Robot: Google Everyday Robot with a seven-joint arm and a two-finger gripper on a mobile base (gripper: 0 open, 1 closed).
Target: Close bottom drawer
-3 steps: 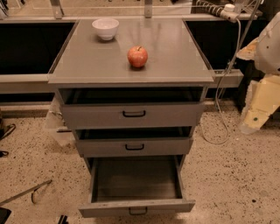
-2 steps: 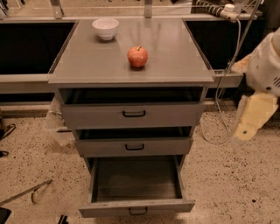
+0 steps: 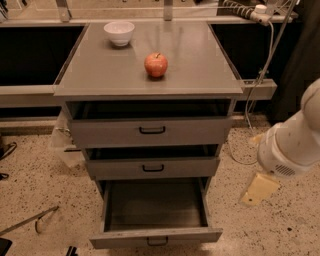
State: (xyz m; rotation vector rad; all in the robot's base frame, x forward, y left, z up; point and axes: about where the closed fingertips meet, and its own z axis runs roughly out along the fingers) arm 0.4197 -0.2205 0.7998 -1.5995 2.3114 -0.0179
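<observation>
The bottom drawer (image 3: 156, 236) of the grey cabinet is pulled far out toward me. Its inside is empty, and its low front panel carries a small black loop handle (image 3: 157, 242). The middle drawer (image 3: 152, 168) and the top drawer (image 3: 150, 131) each stand slightly open above it. My arm's white wrist joint (image 3: 290, 147) is to the right of the cabinet. The pale yellow gripper (image 3: 259, 190) hangs below it, well above the floor. It is higher than the bottom drawer's right side and well apart from it.
A red apple (image 3: 156, 64) and a white bowl (image 3: 119, 33) sit on the cabinet top (image 3: 200, 75). A white cable (image 3: 260, 75) hangs from a power strip (image 3: 250, 11) at the back right. A thin metal tool (image 3: 30, 220) lies on the speckled floor at the left.
My arm has swung down and toward me on the right. The gripper has dropped but is still well above the floor. The drawers have not moved.
</observation>
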